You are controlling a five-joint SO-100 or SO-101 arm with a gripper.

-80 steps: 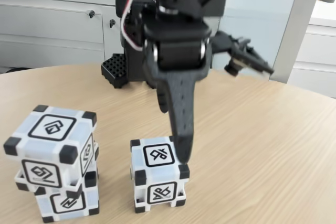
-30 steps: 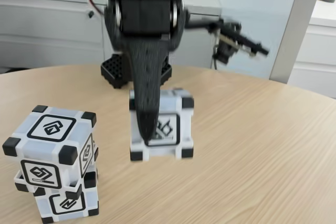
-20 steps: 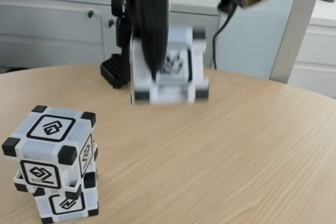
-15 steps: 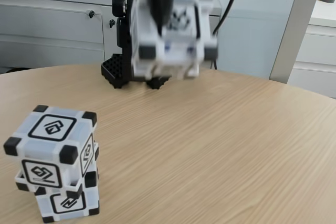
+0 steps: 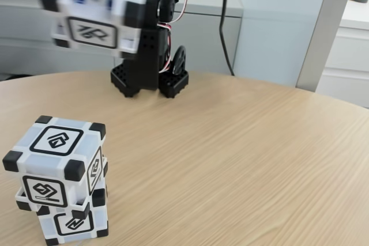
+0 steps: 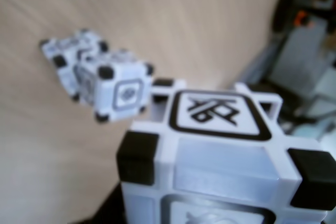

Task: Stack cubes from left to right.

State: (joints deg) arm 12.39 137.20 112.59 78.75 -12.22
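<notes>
Two cubes stand stacked at the bottom left of the fixed view, the upper cube (image 5: 55,162) sitting slightly askew on the lower cube (image 5: 75,222). A third cube (image 5: 92,7), blurred by motion, hangs high in the air at the top left, above and behind the stack. My gripper (image 6: 210,205) is shut on it, with its fingers mostly hidden by the cube. In the wrist view the held cube (image 6: 220,150) sits large in the foreground. The stack (image 6: 100,82) lies far below, to the upper left.
The arm's black base (image 5: 149,79) stands at the back of the round wooden table (image 5: 242,159). A black cable (image 5: 222,21) hangs beside it. White cabinets (image 5: 63,27) and a grey post (image 5: 323,27) stand behind the table. The right half of the tabletop is bare wood.
The gripper closed on the lone cube in the middle of the table, lifted it high, and has swung it left toward the space above the stack.
</notes>
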